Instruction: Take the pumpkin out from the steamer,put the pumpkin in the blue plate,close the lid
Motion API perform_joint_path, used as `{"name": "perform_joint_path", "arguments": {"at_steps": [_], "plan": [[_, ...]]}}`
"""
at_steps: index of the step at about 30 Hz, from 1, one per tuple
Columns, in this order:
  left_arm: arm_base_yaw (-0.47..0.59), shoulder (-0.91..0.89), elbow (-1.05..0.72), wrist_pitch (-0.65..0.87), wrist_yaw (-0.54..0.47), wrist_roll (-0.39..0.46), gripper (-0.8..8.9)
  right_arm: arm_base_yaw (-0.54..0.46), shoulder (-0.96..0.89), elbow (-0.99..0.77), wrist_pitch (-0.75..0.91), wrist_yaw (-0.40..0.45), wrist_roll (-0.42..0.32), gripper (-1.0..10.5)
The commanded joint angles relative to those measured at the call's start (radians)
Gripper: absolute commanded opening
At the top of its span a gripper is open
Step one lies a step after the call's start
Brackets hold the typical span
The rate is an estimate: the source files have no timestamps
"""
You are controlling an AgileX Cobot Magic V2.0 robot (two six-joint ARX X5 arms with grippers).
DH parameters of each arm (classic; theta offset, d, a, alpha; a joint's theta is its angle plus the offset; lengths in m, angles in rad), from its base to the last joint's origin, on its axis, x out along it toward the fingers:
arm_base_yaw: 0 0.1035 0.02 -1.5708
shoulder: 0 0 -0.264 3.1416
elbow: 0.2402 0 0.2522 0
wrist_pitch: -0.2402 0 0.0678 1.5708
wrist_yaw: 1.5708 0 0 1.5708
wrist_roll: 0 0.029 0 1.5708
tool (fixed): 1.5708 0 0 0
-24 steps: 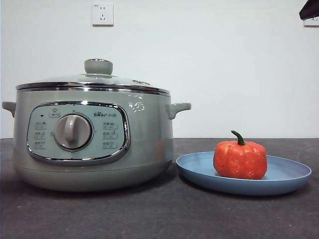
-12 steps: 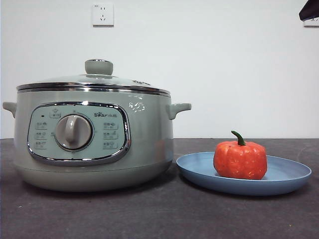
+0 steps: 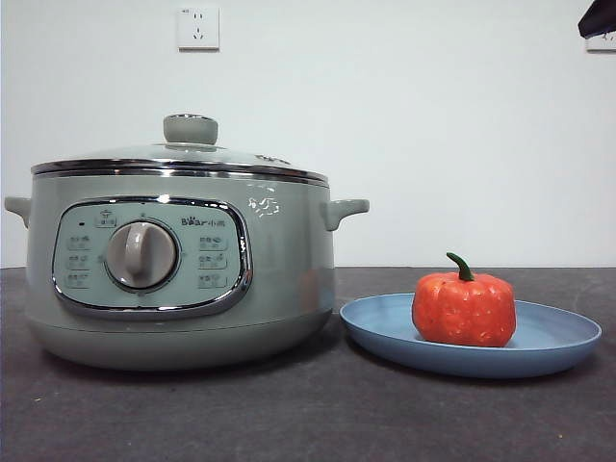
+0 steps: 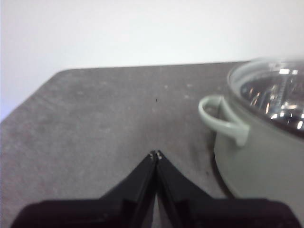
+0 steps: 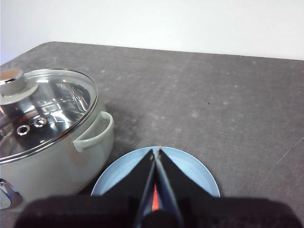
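The pumpkin (image 3: 464, 308), orange-red with a green stem, sits in the blue plate (image 3: 558, 337) to the right of the steamer (image 3: 279, 279). The glass lid (image 3: 183, 154) with its pale green knob rests shut on the steamer. My right gripper (image 5: 156, 153) is shut and empty, high above the plate (image 5: 194, 173); a sliver of the pumpkin (image 5: 154, 202) shows between its jaws. The lid (image 5: 47, 114) shows there too. My left gripper (image 4: 155, 155) is shut and empty, above bare table beside the steamer's handle (image 4: 223, 118). One arm shows as a black tip at the front view's top right corner.
A white wall with a power socket (image 3: 198, 28) stands behind the dark grey table (image 3: 308, 414). The table's far edge and a rounded corner (image 4: 57, 78) show in the left wrist view.
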Motion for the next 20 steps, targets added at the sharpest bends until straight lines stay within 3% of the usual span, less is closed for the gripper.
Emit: {"name": "perform_joint_path", "arguments": {"at_steps": [1, 20], "plan": [[0.011, -0.003, -0.045, 0.022, 0.023, -0.003, -0.03, 0.001, -0.001, -0.004, 0.005, 0.003, 0.010, 0.0], [0.013, -0.003, -0.073, 0.004, 0.045, -0.029, -0.03, 0.001, -0.001, -0.004, 0.005, 0.003, 0.010, 0.0]]}}
